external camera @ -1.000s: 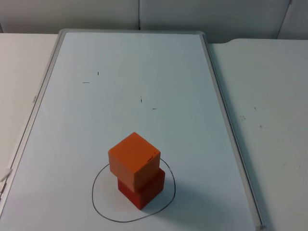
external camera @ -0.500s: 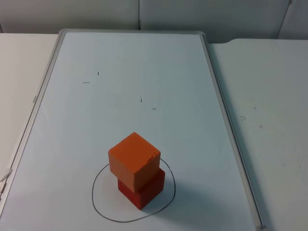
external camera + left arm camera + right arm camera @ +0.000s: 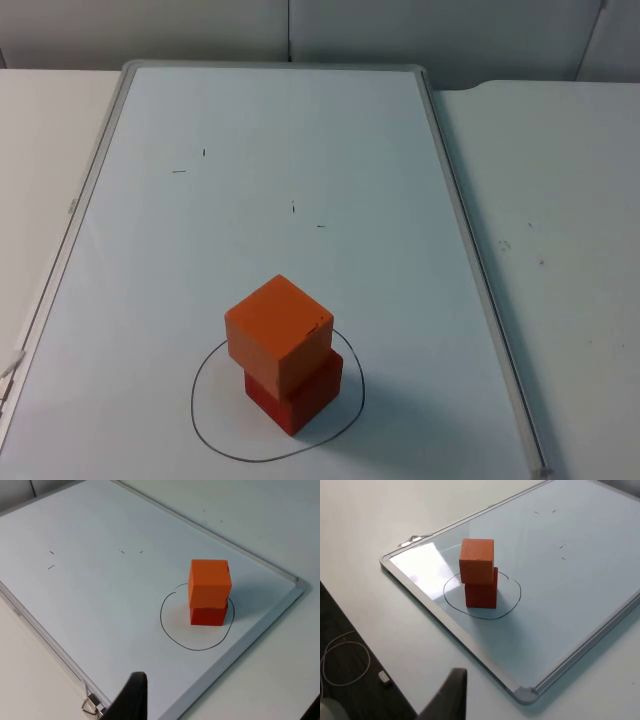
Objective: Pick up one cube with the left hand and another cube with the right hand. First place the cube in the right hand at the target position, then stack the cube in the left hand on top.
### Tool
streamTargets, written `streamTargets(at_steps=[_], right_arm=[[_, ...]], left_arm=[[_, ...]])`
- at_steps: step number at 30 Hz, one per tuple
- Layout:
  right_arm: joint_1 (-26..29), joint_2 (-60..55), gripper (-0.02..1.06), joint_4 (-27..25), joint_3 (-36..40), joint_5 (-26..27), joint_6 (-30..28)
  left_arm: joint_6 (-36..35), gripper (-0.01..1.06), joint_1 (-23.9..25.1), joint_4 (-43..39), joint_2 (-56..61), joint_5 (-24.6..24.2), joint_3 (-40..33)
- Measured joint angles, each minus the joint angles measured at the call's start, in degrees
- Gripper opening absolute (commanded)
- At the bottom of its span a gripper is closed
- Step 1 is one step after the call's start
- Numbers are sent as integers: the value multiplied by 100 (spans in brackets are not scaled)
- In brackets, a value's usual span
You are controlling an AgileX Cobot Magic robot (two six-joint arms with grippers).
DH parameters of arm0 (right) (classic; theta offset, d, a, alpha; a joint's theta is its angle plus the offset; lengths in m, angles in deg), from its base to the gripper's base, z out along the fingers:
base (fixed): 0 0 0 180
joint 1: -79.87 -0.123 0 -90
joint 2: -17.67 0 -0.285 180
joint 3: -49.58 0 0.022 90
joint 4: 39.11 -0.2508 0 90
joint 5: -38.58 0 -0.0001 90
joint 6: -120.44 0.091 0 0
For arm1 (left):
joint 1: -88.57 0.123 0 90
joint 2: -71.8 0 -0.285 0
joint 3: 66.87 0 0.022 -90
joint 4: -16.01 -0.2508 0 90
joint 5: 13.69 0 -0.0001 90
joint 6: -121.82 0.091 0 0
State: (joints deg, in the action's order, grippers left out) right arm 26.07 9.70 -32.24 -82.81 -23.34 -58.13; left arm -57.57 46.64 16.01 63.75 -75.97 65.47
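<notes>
Resting on a red cube (image 3: 295, 392) inside the drawn circle (image 3: 205, 420) at the whiteboard's (image 3: 400, 300) six o'clock, the orange cube (image 3: 277, 330) looks stacked on target; both grippers wait well back, fingers open, with nothing around the stack.

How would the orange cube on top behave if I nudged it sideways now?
The orange cube sits turned and offset on the red cube, overhanging one side, so it would probably slide or tip off. Its flat faces and sharp edges suggest it is stiff and won't roll. The stack stands inside the drawn circle.
</notes>
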Motion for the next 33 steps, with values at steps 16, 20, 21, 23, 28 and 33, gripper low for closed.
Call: streamTargets(at_steps=[16,20,21,23,28,33], right_arm=[[51,0,105,-24,0,0,0],[624,0,105,-24,0,0,-10],[903,0,105,-24,0,0,-10],[1200,0,105,-24,0,0,-10],[2417,0,105,-24,0,0,-10],[3663,0,105,-24,0,0,-10]], left_arm=[[0,105,0,0,0,0,0],[0,105,0,0,0,0,0],[0,105,0,0,0,0,0],[0,105,0,0,0,0,0],[0,105,0,0,0,0,0],[0,105,0,0,0,0,0]])
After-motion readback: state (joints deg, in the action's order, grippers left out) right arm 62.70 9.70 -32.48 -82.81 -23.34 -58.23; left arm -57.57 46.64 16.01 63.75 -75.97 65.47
